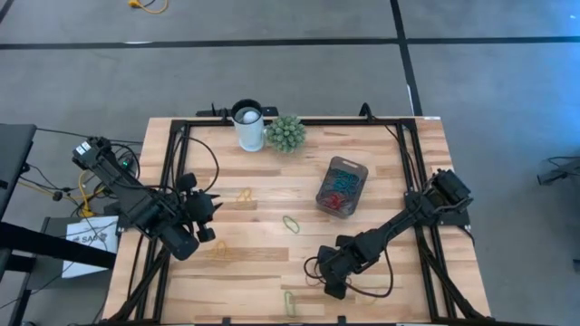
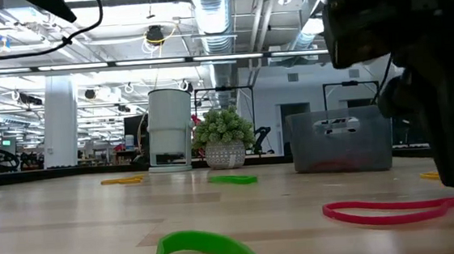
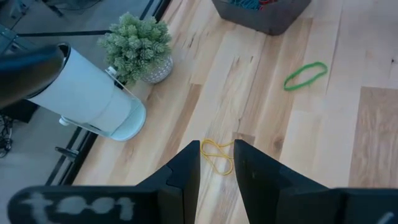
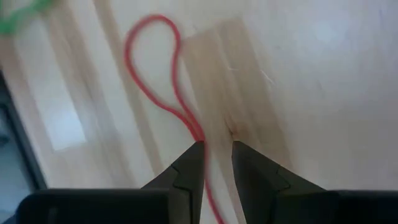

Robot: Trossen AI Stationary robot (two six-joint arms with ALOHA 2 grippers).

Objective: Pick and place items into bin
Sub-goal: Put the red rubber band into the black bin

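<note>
One bin, translucent grey, stands on the table right of centre; it holds a heap of red and blue-grey bands, too tangled to count.

Loose bands counted on the table in the high view:
- yellow band, left of centre, one
- green band, centre, one
- second green band, at the near edge, one
- faint yellow band, near the left gripper, one
- red band, beside the right gripper, one, seen plainly in the low and right wrist views

Other items: one white cup and one green plant ball, side by side at the far edge.

Left gripper hovers over the left part of the table, fingers slightly apart and empty; the yellow band shows just past its tips in the wrist view.

Right gripper is low at the near centre, fingers slightly apart, the red band running between them; whether they grip it cannot be told.

A sheet of paper lies off the table's left side; its print is not legible
</note>
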